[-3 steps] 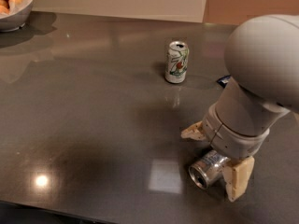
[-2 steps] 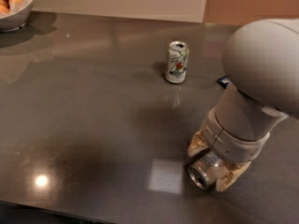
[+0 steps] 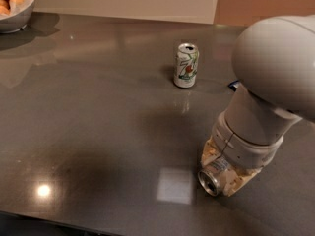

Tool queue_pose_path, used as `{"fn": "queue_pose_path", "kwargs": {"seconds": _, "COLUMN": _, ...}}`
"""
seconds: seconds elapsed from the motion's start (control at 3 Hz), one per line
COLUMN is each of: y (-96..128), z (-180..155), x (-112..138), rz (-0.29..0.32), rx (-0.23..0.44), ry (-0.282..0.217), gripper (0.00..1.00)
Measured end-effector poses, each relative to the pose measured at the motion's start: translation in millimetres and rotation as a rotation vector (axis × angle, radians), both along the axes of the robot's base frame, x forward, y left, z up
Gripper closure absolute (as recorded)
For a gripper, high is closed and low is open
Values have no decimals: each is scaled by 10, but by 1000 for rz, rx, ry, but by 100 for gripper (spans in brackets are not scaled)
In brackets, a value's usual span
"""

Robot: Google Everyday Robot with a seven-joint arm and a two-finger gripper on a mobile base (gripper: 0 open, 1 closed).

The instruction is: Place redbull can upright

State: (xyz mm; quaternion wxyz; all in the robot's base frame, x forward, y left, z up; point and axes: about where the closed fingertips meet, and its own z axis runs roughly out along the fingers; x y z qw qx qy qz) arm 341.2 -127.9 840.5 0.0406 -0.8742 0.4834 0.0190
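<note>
Single camera view, looking down across a dark glossy worktop [image 3: 98, 112].

The gripper [image 3: 220, 173] sits in the lower right of the frame, low over the worktop, under the large pale grey arm housing [image 3: 275, 68] that fills the right edge. We see its two tan fingers [image 3: 208, 154] pressed against opposite sides of the redbull can [image 3: 210, 181], so we record them as closed around it.

The redbull can is in the lower right of the frame and lies on its side, not upright. Its silver top with the opening faces the lower left of the frame. Most of its body is hidden by the fingers and wrist. We cannot tell whether it rests on the worktop or is held just clear of it.

Other items:
- A white can [image 3: 186, 66] with green and red print stands upright at upper centre, well apart from the gripper.
- A bowl [image 3: 14, 22] holding round orange-tan items sits at the upper left corner, partly cut off.
- A small blue edge [image 3: 234, 85] shows just beside the arm at right; we cannot identify it.
</note>
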Motion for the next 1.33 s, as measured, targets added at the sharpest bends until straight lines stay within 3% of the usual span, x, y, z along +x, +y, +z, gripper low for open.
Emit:
{"fn": "queue_pose_path", "kwargs": {"seconds": 0.33, "y": -37, "z": 191, "x": 96, "rz": -97, "rx": 81, "ry": 24, "gripper": 100}}
{"fn": "queue_pose_path", "kwargs": {"seconds": 0.67, "y": -38, "z": 446, "x": 210, "rz": -206, "rx": 217, "ry": 78, "gripper": 100}}
{"fn": "queue_pose_path", "kwargs": {"seconds": 1.33, "y": 109, "z": 855, "x": 302, "rz": -310, "rx": 555, "ry": 238, "gripper": 100}}
